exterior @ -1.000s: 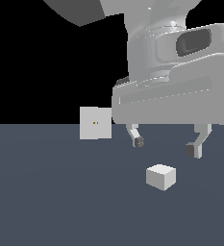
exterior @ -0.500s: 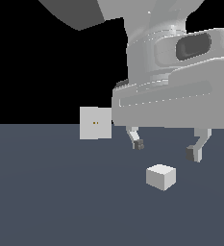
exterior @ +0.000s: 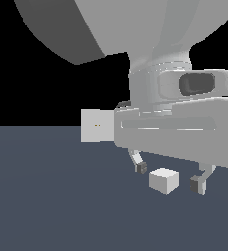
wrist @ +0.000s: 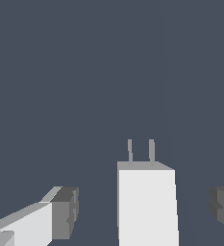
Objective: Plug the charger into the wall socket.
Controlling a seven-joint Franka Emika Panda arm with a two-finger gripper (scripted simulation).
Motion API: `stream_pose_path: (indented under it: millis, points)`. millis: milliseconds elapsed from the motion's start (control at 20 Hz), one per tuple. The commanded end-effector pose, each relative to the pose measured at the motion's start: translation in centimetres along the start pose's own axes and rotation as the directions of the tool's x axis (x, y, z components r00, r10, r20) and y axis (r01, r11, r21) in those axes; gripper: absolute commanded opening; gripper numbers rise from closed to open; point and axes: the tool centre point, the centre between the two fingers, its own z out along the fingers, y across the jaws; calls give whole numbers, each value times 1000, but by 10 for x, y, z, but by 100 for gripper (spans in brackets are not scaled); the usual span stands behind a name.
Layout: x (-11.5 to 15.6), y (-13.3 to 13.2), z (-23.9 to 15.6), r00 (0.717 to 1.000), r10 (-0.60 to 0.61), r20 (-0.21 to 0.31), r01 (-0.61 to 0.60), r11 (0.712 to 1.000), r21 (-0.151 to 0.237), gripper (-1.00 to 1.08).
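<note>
Wall socket (exterior: 97, 125): upright at the far left of the surface (exterior: 47, 196).
Charger (exterior: 164, 180): rests on the surface between the fingertips, untouched; prongs (wrist: 141, 151) project from one face.
Gripper (exterior: 170, 176): jaws spread wide, straddling the charger.

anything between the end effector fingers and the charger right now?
No. In the wrist view the charger sits between the open end effector fingers, with bare floor on both sides; nothing touches it.
</note>
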Motion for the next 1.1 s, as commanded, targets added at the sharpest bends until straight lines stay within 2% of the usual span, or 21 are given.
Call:
stream_pose_path:
  millis: [0,150,200,750,1050]
  points:
    - [-1,0,6,1000,0,-1,0,1000,1,100]
    - [-1,0,9,1000,0,-1,0,1000,1,100]
    - [-1,0,9,1000,0,-1,0,1000,1,-100]
    - [-1,-1,8,1000,-1,-1,1,1000,2,-100]
    - [3,-6,5,999,-45,-1,45,999,7,-100]
